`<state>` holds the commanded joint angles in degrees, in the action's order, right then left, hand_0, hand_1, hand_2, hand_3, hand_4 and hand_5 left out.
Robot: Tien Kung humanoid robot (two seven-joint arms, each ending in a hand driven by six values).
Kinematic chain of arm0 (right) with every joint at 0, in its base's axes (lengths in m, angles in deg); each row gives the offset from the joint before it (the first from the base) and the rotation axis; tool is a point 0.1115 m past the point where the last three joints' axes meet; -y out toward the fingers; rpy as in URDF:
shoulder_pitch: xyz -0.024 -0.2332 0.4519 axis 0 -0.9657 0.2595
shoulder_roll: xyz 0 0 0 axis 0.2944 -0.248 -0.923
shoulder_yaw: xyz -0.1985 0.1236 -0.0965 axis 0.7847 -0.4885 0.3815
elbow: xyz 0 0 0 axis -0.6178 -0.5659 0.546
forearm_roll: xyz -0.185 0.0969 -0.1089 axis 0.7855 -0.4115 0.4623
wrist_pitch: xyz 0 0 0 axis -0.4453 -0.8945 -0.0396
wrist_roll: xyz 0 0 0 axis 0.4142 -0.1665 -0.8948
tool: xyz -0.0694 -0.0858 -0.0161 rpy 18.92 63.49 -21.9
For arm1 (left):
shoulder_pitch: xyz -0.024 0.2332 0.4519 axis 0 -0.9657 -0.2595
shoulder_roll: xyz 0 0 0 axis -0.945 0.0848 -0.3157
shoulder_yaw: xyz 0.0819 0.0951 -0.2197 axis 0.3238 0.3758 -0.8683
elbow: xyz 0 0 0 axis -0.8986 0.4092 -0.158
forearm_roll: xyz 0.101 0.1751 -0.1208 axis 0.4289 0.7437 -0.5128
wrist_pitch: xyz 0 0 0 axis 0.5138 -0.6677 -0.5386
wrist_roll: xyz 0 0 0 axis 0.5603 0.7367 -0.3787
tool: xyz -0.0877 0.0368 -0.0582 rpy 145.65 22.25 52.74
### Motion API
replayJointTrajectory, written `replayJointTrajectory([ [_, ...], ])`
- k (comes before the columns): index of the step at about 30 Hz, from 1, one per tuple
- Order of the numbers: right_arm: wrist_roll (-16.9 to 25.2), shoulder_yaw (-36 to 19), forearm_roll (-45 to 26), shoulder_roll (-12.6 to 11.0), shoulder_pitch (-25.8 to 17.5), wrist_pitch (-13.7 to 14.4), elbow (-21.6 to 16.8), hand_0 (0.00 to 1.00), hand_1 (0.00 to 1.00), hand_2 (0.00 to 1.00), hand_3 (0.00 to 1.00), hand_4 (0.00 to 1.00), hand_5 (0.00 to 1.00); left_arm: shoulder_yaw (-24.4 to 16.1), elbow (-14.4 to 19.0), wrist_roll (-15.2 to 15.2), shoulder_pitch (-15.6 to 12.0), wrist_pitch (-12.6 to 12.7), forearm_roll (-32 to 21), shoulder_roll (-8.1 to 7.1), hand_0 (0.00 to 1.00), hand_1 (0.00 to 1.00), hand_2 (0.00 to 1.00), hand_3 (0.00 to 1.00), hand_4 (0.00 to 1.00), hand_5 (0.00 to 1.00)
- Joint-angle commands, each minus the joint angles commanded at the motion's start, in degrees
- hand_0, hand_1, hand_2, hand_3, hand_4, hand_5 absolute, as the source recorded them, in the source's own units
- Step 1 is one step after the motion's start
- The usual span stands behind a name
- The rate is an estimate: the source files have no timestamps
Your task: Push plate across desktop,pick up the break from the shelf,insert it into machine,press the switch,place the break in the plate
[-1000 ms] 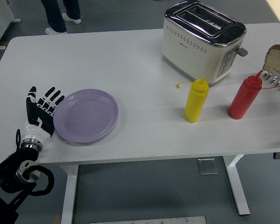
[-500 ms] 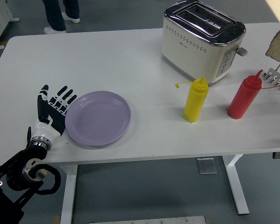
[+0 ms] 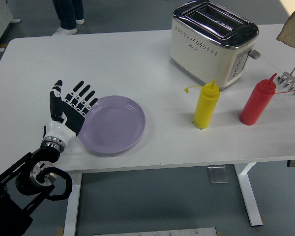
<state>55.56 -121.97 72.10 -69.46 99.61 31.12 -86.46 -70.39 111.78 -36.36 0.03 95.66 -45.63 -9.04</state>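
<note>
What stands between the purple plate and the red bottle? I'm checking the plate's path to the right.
In the head view, only the yellow squeeze bottle stands between the purple plate and the red bottle; elsewhere, bare table.

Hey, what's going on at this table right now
The robot's left hand is flat and open against the left rim of a purple plate, pushing it across the white table toward the right. At the upper right edge, a slice of bread hangs in the air above a metal rack; whatever holds it is out of view. The toaster has empty slots, with a yellow bottle and a red bottle in front of it.
</note>
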Motion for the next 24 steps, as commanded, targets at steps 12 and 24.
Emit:
replayJointTrajectory([
  [12,-0.68,0.00,-0.38,-0.75,1.23,0.95,-2.23,0.363,0.442,0.432,0.456,0.111,0.002,2.78,0.85,0.05,1.46,-0.16,-1.55,0.68,0.838,0.777,0.736,0.701,0.666,0.998],
  [24,-0.59,-0.33,0.04,-0.72,1.06,1.37,-1.92,0.363,0.438,0.431,0.458,0.112,0.002,-1.49,5.13,-0.74,-1.08,0.17,1.52,-1.24,0.836,0.776,0.735,0.702,0.666,0.998],
])
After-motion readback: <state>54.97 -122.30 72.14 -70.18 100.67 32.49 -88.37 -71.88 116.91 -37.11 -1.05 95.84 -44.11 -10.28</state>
